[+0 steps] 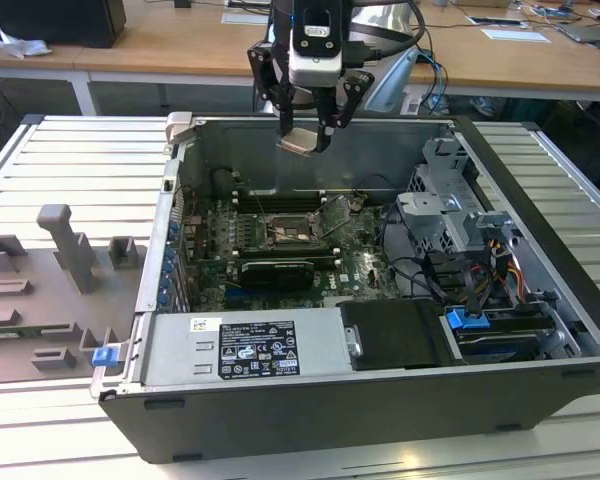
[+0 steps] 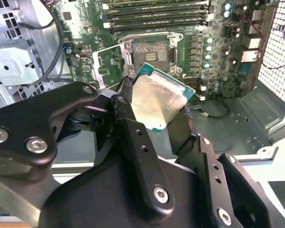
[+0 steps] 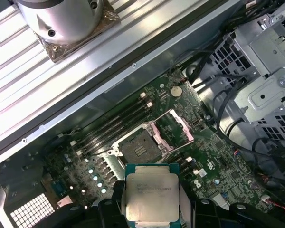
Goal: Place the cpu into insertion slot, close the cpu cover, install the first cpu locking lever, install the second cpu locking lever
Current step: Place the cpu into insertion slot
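One chip is in hand: the gripper (image 1: 307, 133) is clamped on the cpu (image 1: 302, 141), with a black finger (image 2: 126, 107) against each of two opposite edges. It hangs above the open computer case (image 1: 540, 300), well clear of the motherboard (image 1: 365, 262).

Orientation: the cpu is near square, so no long axis can be told. In both wrist views its pale metal top faces the cameras and a green rim shows around it. In the exterior view the chip sits tilted, not level. In the first wrist view its edges lie at an angle to the socket frame and are not squared to it.

Socket: the insertion slot (image 3: 140, 147) is empty, with its brownish contact field exposed. The cpu cover (image 3: 176, 124) stands swung open, just beside the slot and touching it along one side.

Surroundings: long memory slots (image 3: 116, 124) run along the slot's other side. A black graphics card (image 1: 275, 272) lies near the slot in the exterior view.
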`<state>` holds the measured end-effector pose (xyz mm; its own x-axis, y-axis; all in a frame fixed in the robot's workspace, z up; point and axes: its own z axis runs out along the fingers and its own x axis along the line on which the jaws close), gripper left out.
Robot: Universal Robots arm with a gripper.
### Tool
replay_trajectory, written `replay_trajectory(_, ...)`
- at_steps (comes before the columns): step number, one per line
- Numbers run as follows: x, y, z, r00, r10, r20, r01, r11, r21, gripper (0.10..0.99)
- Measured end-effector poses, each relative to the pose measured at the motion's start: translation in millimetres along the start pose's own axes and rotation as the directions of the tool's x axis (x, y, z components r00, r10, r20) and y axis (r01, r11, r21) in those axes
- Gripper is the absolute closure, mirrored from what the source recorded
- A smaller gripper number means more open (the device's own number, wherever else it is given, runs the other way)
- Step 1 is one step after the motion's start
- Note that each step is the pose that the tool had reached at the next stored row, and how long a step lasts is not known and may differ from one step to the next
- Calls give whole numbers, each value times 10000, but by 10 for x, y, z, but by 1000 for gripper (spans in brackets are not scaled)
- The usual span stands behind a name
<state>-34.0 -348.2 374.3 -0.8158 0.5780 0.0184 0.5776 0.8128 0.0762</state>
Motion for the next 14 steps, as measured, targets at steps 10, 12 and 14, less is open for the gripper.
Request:
replay_trajectory(10, 0, 0, 8, 9969, 784, 59, -784, 9969, -17, 549)
replay_trajectory(12, 0, 0, 10, 9958, 916, 69, -916, 9958, -21, 549)
replay_trajectory(14, 0, 0, 11, 9944, 1051, 79, -1051, 9945, -24, 549)
